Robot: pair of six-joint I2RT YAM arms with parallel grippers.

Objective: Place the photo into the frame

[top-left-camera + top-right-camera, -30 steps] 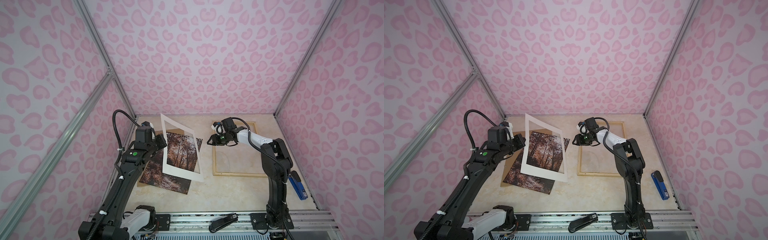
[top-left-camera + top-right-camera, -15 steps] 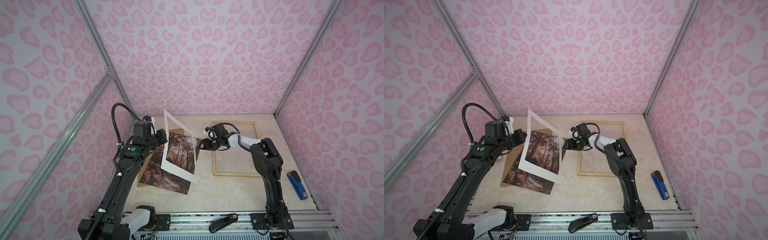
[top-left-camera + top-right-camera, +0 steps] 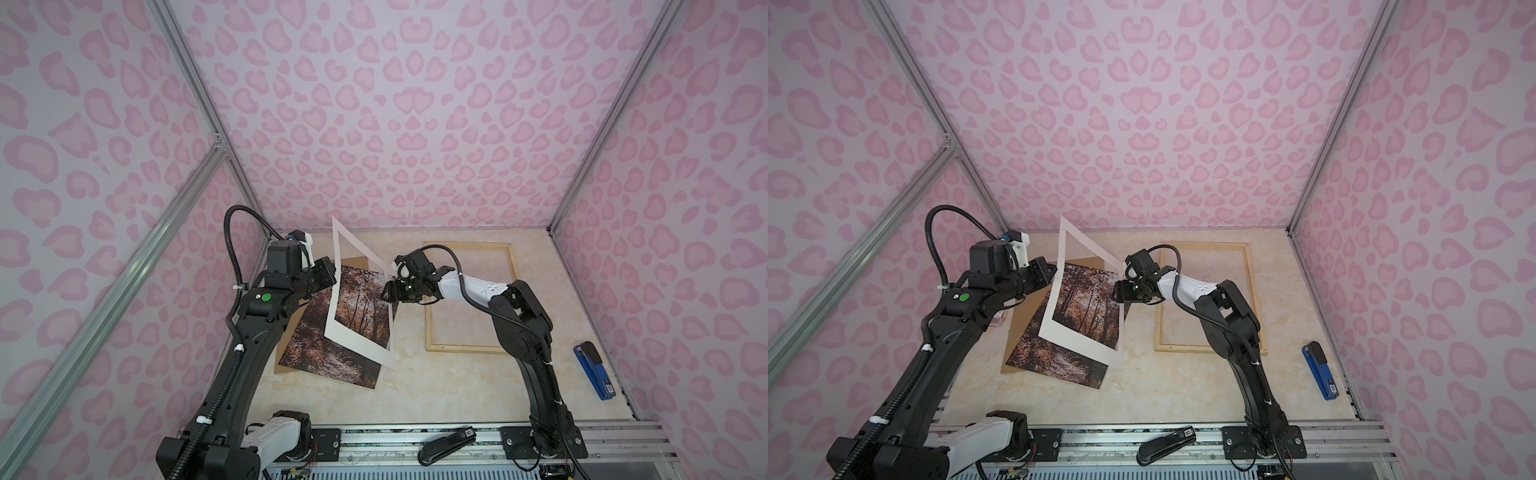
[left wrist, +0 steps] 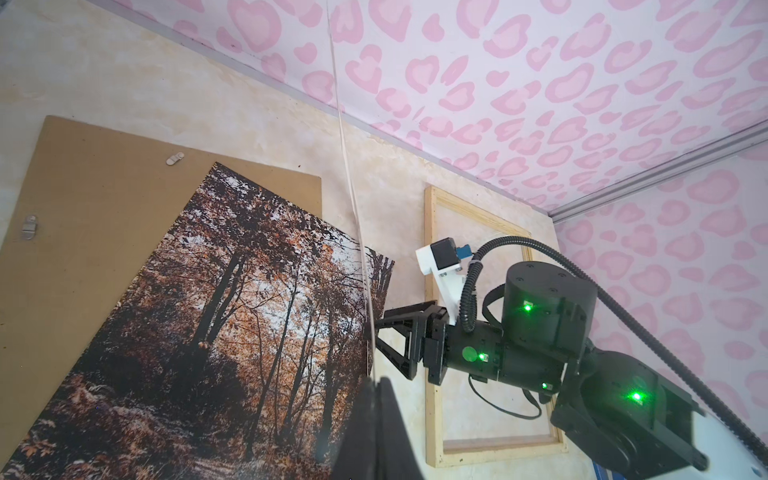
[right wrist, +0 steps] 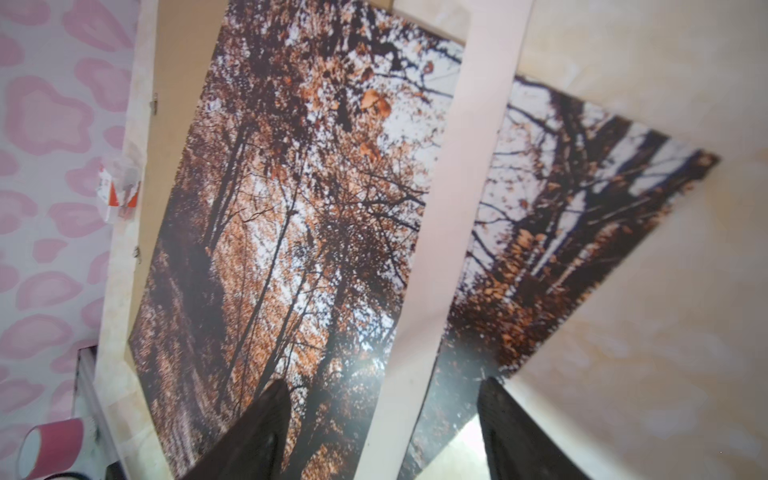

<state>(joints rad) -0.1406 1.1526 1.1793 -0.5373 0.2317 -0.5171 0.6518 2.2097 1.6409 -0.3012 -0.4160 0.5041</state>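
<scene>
Beige tabletop [image 3: 415, 395] carries the photo [image 3: 332, 357] on a brown board [image 4: 104, 208], well apart from the frame [image 3: 465, 348]. The left gripper [image 3: 331, 272], clamped on the white mat [image 3: 357, 345], holds it tilted clear; the right gripper [image 3: 387, 291] gapes astride its opposite edge, probably to take it.

1. My desk [image 3: 415, 399] is pale, marbled beige.
2. Right of middle, toward the back, lies the frame [image 3: 465, 347], flat.
3. At left lies a brown backing board [image 4: 104, 228], with the photo [image 3: 332, 361] atop it.
4. A blue stapler [image 3: 593, 374] lies far right.
</scene>
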